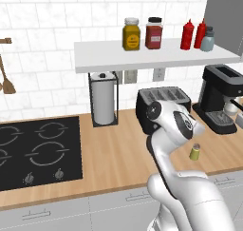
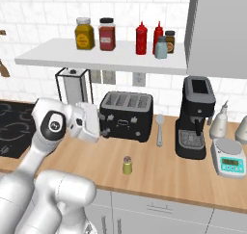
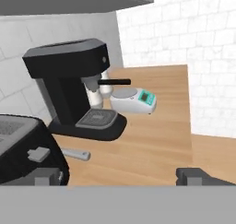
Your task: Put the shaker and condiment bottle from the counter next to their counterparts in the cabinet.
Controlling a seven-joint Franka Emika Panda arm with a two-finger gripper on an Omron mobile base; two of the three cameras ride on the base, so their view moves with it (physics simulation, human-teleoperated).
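gripper (image 3: 119, 177): wide open, nothing between the tips; hand view has them at 6 o'clock, looking along the counter at the coffee machine
arm (image 1: 175, 125): elbow folded over the counter, in front of the toaster
shaker (image 2: 127, 165): upright on the counter, alone, front of the toaster at roughly 5 o'clock from it; yellow-green body, pale top; also seen beside the arm in the left base view (image 1: 195, 151)
counter (image 1: 118, 154): light wood, cooktop (image 1: 38, 151) set in at the 9 o'clock end
cabinet (image 2: 96, 57): white shelf board above the toaster, grey panel at the 3 o'clock end
red bottles (image 2: 141, 38): two standing on the shelf, close together, nozzles up; can't tell apart which is which
grey-blue shaker (image 2: 161, 47): on the shelf, just at 3 o'clock of the red pair, dark cap
yellow jar (image 2: 84, 33): shelf, 9 o'clock side, label present but unreadable
red jar (image 2: 107, 33): black lid, right beside the yellow jar, label too small to read
brown jar (image 2: 170, 40): behind the grey-blue shaker, partly hidden
toaster (image 2: 126, 115): black, four slots, against the wall
coffee machine (image 3: 69, 87): black, at 3 o'clock of the toaster; no brand mark legible
scale (image 3: 133, 101): white with a teal display, digits not readable, just past the coffee machine
spoon (image 2: 159, 129): lies between toaster and coffee machine
paper towel (image 1: 103, 99): upright in a wire holder, at 9 o'clock of the toaster
writing: none legible anywhere
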